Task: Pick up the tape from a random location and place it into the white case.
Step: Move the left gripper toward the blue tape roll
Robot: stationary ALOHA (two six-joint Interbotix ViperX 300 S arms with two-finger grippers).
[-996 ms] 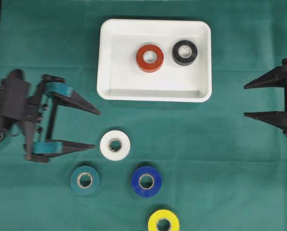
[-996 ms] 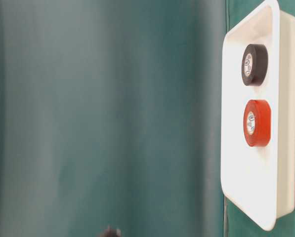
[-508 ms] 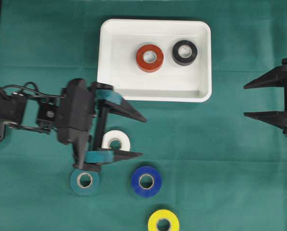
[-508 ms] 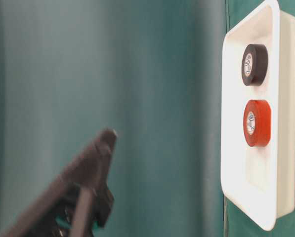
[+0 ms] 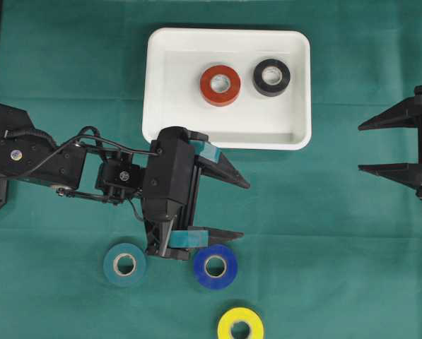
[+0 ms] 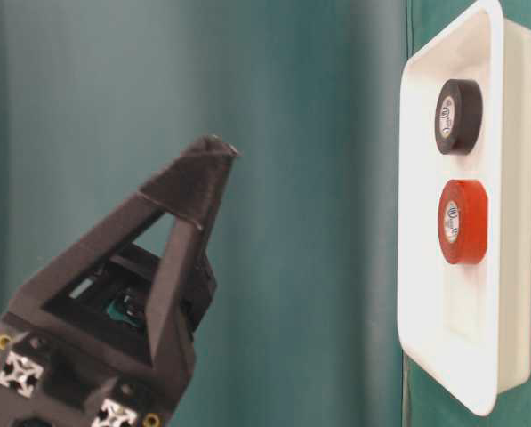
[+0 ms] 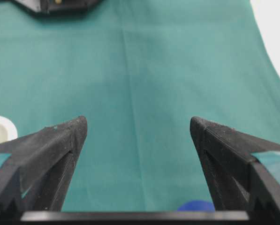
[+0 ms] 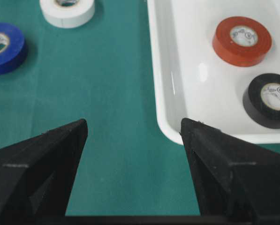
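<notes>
My left hand hangs spread wide and empty over the green bench, just below the white case. The white tape roll lies on the cloth beneath it, beside the blue roll. Red roll and black roll sit inside the case. My right hand rests open, well apart.

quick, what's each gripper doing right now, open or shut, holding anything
Left gripper: jaws wide open, holding nothing, above the cloth past the white tape.
Right gripper: jaws open, empty, off at the right edge.
</notes>
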